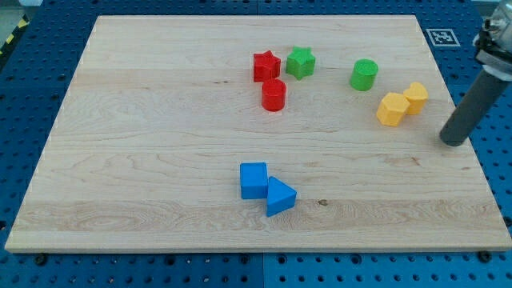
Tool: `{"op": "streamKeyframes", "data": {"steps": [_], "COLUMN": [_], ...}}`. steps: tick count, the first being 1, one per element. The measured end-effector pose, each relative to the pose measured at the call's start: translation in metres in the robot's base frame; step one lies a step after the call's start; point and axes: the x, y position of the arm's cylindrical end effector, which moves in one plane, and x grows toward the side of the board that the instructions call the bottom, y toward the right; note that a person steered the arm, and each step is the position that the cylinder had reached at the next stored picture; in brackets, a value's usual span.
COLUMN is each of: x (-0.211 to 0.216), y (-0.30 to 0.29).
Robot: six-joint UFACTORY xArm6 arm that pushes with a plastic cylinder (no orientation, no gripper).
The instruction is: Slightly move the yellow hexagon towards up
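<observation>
Yellow hexagon [416, 97] at worktop [160, 144] right side, touching 2nd yellow block [392, 110] on its lower left. Tool is a bare rod, holds nothing; my tip [454, 142] well right & below, no contact w/ blocks.

One camera looks down at a slant from the board's [160, 152] near edge, facing toward its far edge. It stands back enough to take in almost the whole board, with blue pegboard [480, 256] showing around it. My tip [453, 142] sits near the view's right edge; nearly all the board spreads to its left. There is no second view.
</observation>
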Motion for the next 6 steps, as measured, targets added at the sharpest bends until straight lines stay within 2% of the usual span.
{"op": "streamKeyframes", "data": {"steps": [2,4,6], "x": [-0.016,-0.026,-0.009], "y": [-0.067,-0.042,-0.046]}}
